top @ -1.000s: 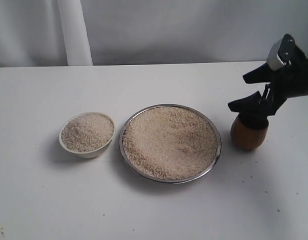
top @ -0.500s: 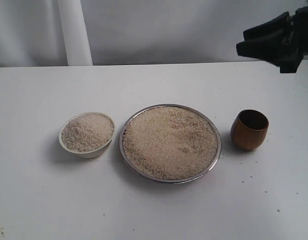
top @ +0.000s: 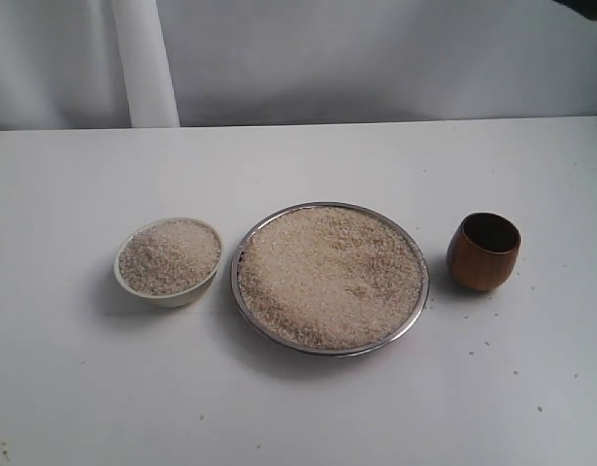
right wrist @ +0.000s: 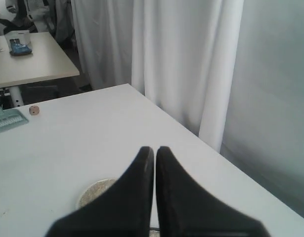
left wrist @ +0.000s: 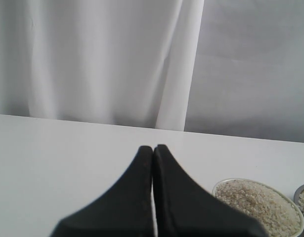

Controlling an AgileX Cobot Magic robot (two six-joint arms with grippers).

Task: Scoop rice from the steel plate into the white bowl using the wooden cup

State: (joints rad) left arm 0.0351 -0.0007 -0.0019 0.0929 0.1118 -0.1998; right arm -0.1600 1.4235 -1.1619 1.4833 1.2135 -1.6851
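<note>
The steel plate (top: 420,260) sits mid-table, heaped with rice (top: 329,277). Left of it stands the white bowl (top: 168,291), also full of rice. The wooden cup (top: 483,252) stands upright and empty to the plate's right, with nothing touching it. My right gripper (right wrist: 155,149) is shut with nothing between its fingers; it has left the exterior view except for a dark sliver at the top right corner. Past its fingers the white bowl (right wrist: 95,190) shows on the table below. My left gripper (left wrist: 152,147) is shut and empty, with the white bowl (left wrist: 260,203) beside it.
A few spilled grains (top: 487,342) lie on the white table (top: 298,408) in front of the cup. White curtains (top: 143,58) hang behind the table. In the right wrist view a second table (right wrist: 28,61) with small items stands beyond the far edge.
My right gripper let go of the wooden cup, rose up and away to the top right out of the exterior view, and shut. The cup stayed upright in place.
</note>
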